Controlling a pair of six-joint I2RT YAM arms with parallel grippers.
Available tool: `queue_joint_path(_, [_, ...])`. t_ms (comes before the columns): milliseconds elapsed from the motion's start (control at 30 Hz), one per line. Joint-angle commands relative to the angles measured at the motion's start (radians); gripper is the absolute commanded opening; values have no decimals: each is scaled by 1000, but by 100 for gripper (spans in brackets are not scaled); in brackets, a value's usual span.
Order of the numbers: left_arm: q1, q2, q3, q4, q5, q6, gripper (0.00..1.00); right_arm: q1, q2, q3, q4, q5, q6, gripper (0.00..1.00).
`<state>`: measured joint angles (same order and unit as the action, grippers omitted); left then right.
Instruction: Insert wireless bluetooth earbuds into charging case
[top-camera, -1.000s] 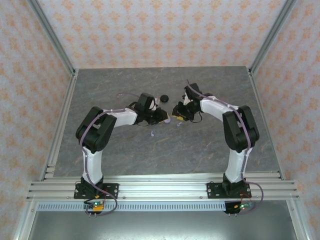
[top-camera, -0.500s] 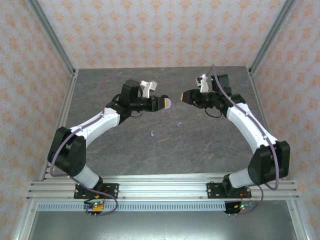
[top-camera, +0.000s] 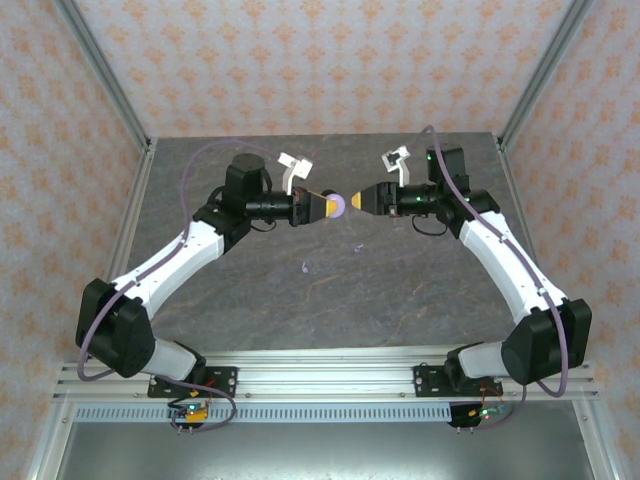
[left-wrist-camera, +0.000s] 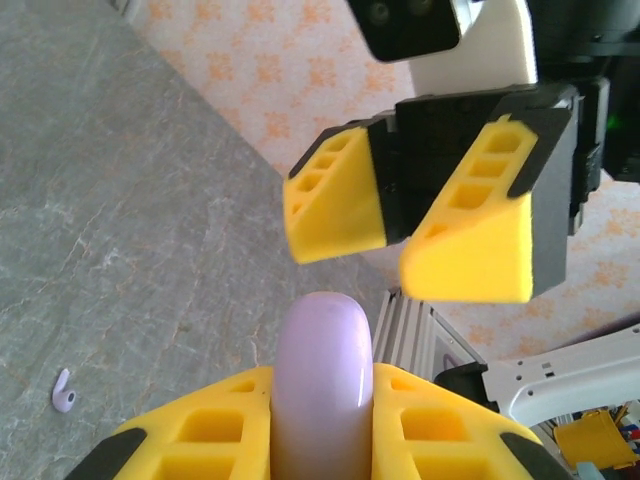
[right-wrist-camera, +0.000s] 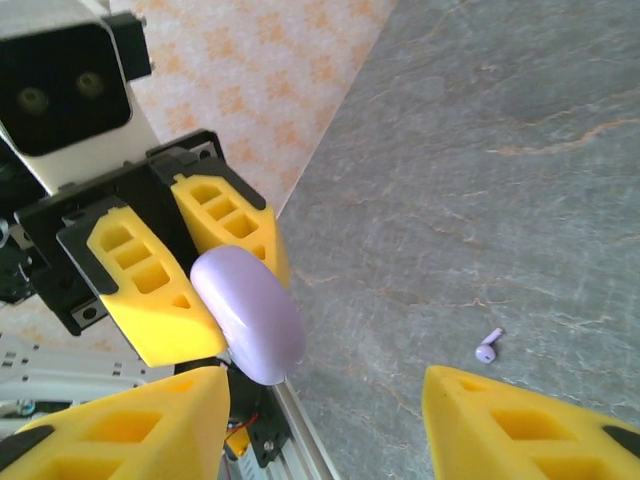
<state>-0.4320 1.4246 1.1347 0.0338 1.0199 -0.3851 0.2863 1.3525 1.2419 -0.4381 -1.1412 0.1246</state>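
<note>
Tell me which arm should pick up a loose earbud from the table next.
Right. The right gripper is open and empty, while the left gripper is shut on the lilac case. An earbud lies loose on the table.

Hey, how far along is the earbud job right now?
Done: the left gripper holds the lilac case in the air. In hand: the open right gripper faces it, close up. Left: two lilac earbuds lie loose on the table, not yet inserted.
</note>
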Motion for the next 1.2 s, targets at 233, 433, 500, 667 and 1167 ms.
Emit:
queue_joint_path(233, [-19,-42,43,-34,43,45,14,64,22,87,-74,-72,-115,50])
queue_joint_path(433, [-27,-48,47,-37,45,45,14,75,30,95,-78,-74,-121,45])
queue_joint_path(500, [-29,-50,48,-36,47,46,14,77,35,98,-83,-76,-125,44])
queue_joint_path(667, [-34,-54,48,-34,49,46,13,85,47,106,-85,-97,-127,39])
queue_joint_path(1167, [-42,-67,48,-58,27,58,20,91,41,115,-72,-69,-114,19])
